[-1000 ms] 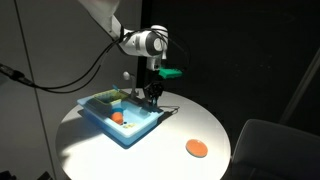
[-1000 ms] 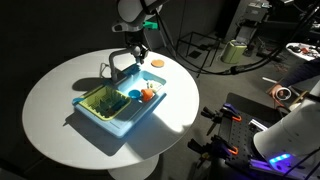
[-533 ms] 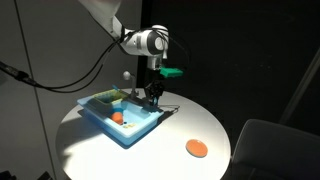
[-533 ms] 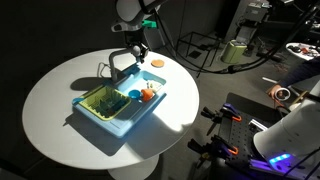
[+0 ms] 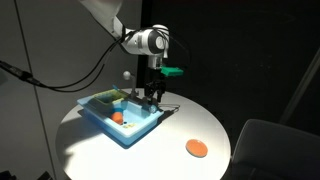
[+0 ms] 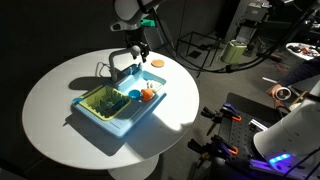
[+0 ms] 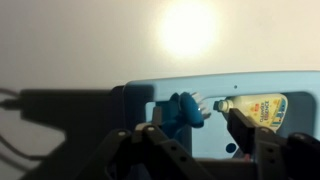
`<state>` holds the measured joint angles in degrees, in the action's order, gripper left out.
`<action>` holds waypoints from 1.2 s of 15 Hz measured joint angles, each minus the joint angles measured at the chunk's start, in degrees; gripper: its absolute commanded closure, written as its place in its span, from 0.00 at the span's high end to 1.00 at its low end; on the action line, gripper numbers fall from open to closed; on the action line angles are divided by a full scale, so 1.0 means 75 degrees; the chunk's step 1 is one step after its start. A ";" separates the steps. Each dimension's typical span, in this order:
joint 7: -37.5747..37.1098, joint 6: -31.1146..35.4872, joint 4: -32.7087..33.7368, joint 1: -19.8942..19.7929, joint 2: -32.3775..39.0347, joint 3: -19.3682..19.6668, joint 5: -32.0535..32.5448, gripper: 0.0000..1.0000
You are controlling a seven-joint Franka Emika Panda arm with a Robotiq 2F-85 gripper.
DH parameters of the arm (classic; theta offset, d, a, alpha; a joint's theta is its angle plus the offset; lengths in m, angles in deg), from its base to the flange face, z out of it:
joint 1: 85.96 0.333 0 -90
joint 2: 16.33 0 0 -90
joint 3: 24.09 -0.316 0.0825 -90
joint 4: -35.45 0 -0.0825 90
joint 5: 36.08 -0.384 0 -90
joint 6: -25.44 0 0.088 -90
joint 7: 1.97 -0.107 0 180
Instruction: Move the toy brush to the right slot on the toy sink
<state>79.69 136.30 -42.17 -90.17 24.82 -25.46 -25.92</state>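
Wrist view gives me the best read: the toy brush (image 7: 184,112) sits between the spread fingers of the gripper (image 7: 200,128). It is close against one finger and clear of the other, so I judge nothing is pinched any more. The brush rests at the end rim of the toy sink (image 7: 285,86); which slot it occupies I cannot tell. In both exterior views the arm hangs straight down over the sink's end nearest the far edge of the table (image 6: 55,85), the gripper opening after just letting go of the brush.
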 measured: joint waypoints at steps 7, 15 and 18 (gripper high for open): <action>0.0001 -0.0011 0.0050 0.0030 0.0003 0.0000 0.0007 1.00; -0.0571 0.0145 0.0127 0.0121 -0.0477 -0.0124 -0.0217 1.00; -0.1135 0.0419 0.0044 0.0155 -0.0933 -0.0205 -0.0545 1.00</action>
<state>71.18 139.45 -41.84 -89.01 17.82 -27.00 -30.00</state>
